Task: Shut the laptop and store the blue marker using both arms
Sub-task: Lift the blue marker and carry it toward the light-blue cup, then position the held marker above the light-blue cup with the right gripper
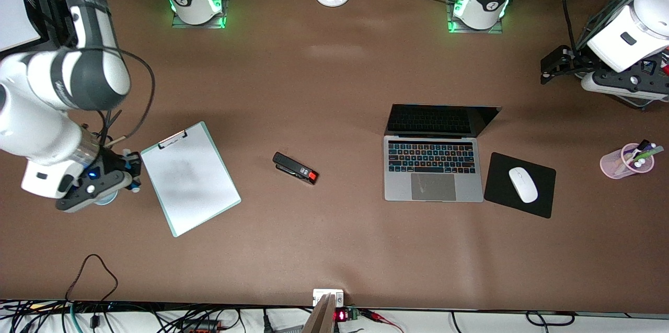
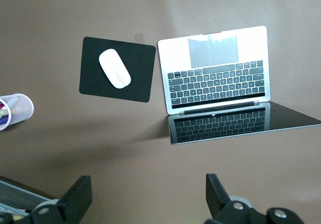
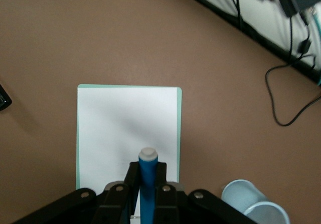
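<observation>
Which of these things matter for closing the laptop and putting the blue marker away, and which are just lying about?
Part of the job:
laptop, open
blue marker, held in the right gripper
left gripper, open, waiting

Just lying about:
clipboard
stapler
mouse
mouse pad
pink cup

The right gripper [image 3: 145, 191] hides the marker's [image 3: 147, 181] lower end. The picture's edge cuts the clipboard's [image 3: 128, 128] clip end and a pale blue cup [image 3: 253, 204] beside it (under the gripper in the front view). The pens in the pink cup [image 1: 626, 161] are too small to tell.
</observation>
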